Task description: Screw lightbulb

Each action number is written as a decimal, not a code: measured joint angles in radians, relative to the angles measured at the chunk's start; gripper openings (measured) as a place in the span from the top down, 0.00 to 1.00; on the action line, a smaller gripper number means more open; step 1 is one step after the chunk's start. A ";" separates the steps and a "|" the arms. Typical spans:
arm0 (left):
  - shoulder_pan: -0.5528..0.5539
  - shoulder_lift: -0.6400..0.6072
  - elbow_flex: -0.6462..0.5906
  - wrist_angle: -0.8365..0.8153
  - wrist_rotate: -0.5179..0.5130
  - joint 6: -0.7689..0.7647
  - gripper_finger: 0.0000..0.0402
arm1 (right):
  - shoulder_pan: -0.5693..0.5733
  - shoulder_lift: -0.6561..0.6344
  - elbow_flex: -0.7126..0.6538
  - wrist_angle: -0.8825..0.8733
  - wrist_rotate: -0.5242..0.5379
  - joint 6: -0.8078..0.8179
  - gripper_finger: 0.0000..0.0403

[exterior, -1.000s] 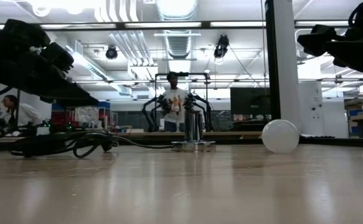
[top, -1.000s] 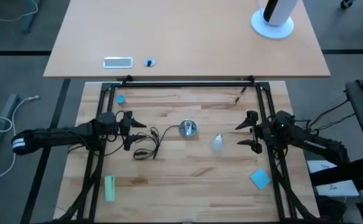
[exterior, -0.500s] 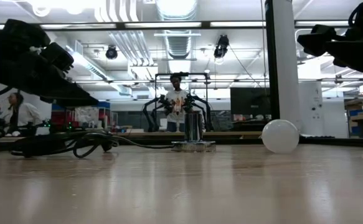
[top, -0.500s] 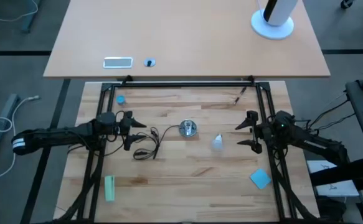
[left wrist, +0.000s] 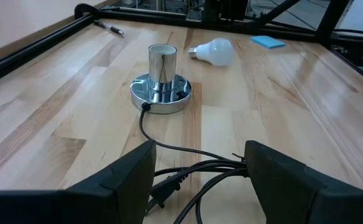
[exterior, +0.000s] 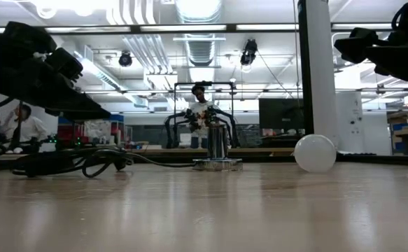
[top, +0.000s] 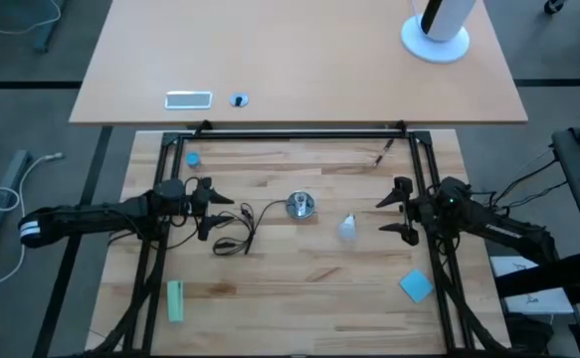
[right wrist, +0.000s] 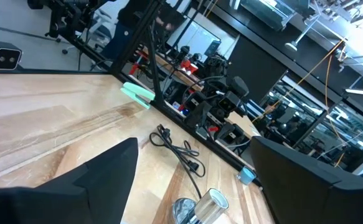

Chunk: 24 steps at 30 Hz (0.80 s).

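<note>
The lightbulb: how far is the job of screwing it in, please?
Nothing looks done yet. The lightbulb lies on its side on the table, apart from the silver socket, whose top is empty. Nothing is in hand: the left end effector and right end effector are both open. Picking up, placing and screwing remain.

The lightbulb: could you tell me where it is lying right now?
In the high view the lightbulb lies on its side on the table, right of centre, between the socket and the open right gripper, touching neither.
</note>
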 joint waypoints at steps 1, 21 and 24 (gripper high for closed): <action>0.000 0.000 0.000 0.000 0.000 0.000 0.41 | 0.000 0.000 0.000 0.000 0.000 0.000 0.23; 0.001 0.000 0.000 0.000 0.000 0.000 0.41 | 0.000 0.000 0.000 0.000 0.000 0.000 0.22; 0.001 0.000 0.000 0.000 0.000 0.000 0.41 | 0.000 0.000 0.000 0.000 0.000 0.000 0.22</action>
